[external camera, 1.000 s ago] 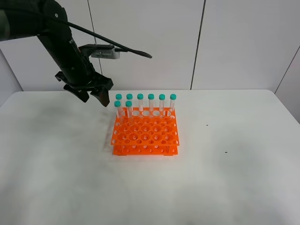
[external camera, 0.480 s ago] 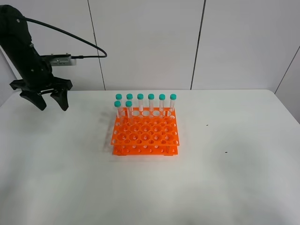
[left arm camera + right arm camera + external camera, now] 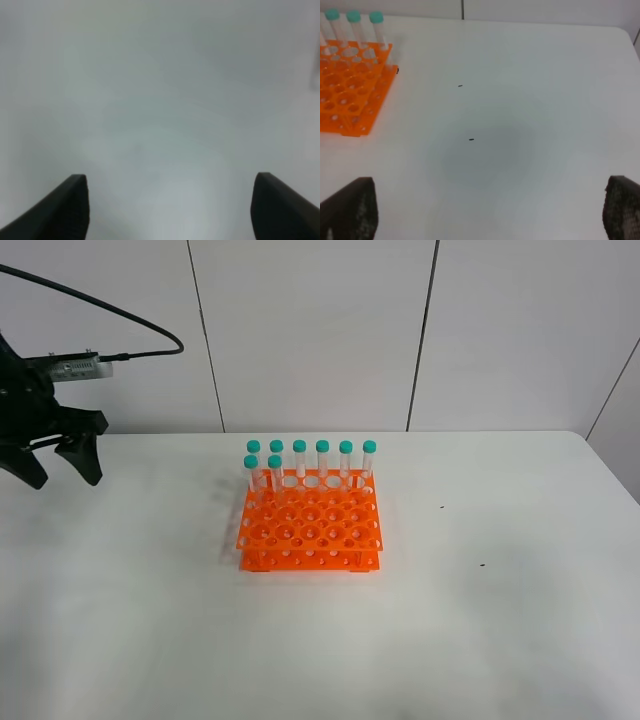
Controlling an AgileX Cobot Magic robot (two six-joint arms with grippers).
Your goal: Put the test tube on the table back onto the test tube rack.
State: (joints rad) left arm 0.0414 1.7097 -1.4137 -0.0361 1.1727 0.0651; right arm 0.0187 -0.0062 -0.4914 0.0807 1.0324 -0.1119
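The orange test tube rack (image 3: 310, 530) stands mid-table on the white table (image 3: 500, 630). Several teal-capped test tubes (image 3: 322, 458) stand upright along its back rows, and two (image 3: 275, 472) stand one row nearer. No tube lies on the table in any view, and I cannot tell which is the task's tube. My left gripper (image 3: 58, 465) hangs open and empty at the far left, well clear of the rack. In the left wrist view the left gripper (image 3: 172, 212) has only blurred white table between its fingers. My right gripper (image 3: 487, 215) is open and empty, with the rack (image 3: 350, 90) off to one side.
Two small dark specks (image 3: 442, 507) (image 3: 482, 564) mark the table right of the rack. A white panelled wall (image 3: 320, 330) runs behind the table. A black cable (image 3: 150, 325) trails from the left arm.
The left arm has swung away from beside the rack's back-left corner to the far left edge of the view, jaws open and empty throughout. The rack and tubes have not moved.
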